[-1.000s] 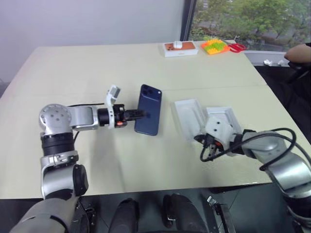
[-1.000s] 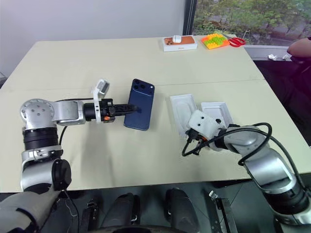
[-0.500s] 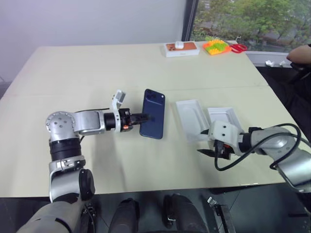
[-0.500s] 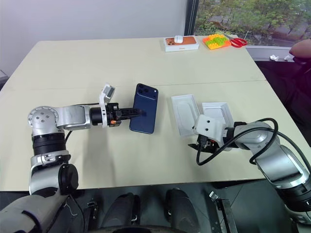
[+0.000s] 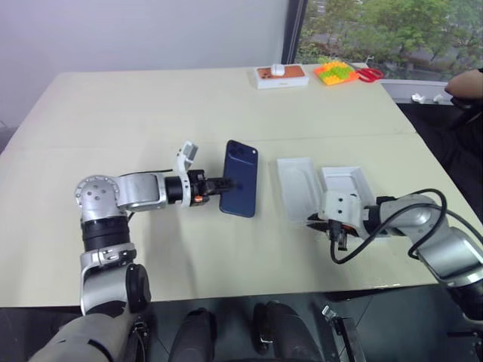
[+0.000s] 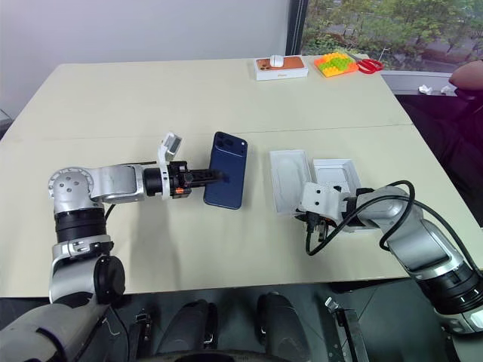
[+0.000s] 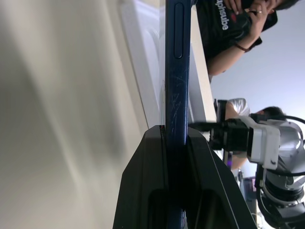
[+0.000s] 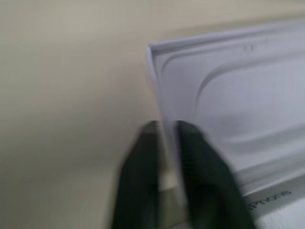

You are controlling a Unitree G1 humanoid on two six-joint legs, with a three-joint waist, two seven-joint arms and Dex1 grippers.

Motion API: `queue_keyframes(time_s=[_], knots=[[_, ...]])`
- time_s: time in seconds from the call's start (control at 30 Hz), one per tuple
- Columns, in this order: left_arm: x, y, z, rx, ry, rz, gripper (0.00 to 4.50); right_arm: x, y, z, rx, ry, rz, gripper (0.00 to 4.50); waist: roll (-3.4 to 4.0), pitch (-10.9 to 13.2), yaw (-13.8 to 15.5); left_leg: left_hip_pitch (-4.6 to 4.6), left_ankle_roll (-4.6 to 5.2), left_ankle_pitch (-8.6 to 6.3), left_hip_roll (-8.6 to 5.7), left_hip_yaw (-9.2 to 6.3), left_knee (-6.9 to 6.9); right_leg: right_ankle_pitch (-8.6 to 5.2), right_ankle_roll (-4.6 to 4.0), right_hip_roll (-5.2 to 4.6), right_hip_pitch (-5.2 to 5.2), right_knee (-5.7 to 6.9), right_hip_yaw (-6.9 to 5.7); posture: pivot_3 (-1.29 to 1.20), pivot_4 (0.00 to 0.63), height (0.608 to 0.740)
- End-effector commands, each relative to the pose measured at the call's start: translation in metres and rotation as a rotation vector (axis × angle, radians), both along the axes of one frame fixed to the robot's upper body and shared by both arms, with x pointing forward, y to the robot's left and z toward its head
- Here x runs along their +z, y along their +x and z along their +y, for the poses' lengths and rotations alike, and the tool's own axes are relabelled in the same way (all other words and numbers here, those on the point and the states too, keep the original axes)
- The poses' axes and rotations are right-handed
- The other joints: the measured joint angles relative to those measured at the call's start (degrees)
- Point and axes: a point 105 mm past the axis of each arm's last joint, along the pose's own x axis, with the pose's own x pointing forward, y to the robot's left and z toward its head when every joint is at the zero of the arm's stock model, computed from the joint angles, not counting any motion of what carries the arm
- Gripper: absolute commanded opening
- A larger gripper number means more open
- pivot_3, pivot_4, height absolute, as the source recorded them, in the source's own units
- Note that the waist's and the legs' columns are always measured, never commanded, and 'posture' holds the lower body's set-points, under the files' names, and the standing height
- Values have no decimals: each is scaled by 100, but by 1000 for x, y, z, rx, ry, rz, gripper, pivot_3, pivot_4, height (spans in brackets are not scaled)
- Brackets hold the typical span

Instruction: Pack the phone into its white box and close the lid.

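Your left tool is clamped on the phone, held back up and tilted above the surface. Your right tool pinches the near rim of the white insert tray, which lies beside the phone. Just past the tray sits another white box part. Nothing is packed yet: the phone still has to go in and the lid on.

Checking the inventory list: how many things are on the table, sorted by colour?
Dark blue: 1, the phone
White: 4, two trays, far phone box, small case on top of it
Orange-green: 1, toy
Red: 1, scissors
Total: 7
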Motion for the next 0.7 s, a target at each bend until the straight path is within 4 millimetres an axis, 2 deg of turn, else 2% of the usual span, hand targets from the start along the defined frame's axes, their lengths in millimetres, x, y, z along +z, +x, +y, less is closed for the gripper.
queue_keyframes(time_s=[0.03,0.13,0.27,0.33,0.47,0.7], knots=[[20,0,4,3,-59,-64,0,5,-4,8,59,-10,-40,28,0,0,3,0,-1,0,0,0,0,0,0,0,0,0,0,0,150,740],[21,2,9,18,-71,-60,0,6,-13,17,116,2,-35,28,0,0,2,0,-4,2,0,1,0,0,0,-2,0,0,0,0,150,740],[26,7,21,42,-70,-59,0,7,-51,53,323,17,-6,28,0,0,-12,2,-9,4,1,-1,-1,0,0,2,0,1,0,0,150,740],[26,8,22,36,-55,-53,0,5,-58,65,358,19,-16,28,0,0,-13,3,-11,4,1,-3,-1,0,0,3,0,1,0,0,150,740],[29,9,23,24,-35,-52,0,1,-55,74,334,-2,-47,28,0,0,19,1,-34,6,-1,-5,0,0,1,-5,2,1,-4,0,150,740],[28,7,28,15,7,-40,0,-5,-40,77,239,-38,-83,28,0,0,13,2,-35,7,-3,-5,1,1,2,-9,3,0,-5,0,150,740]])
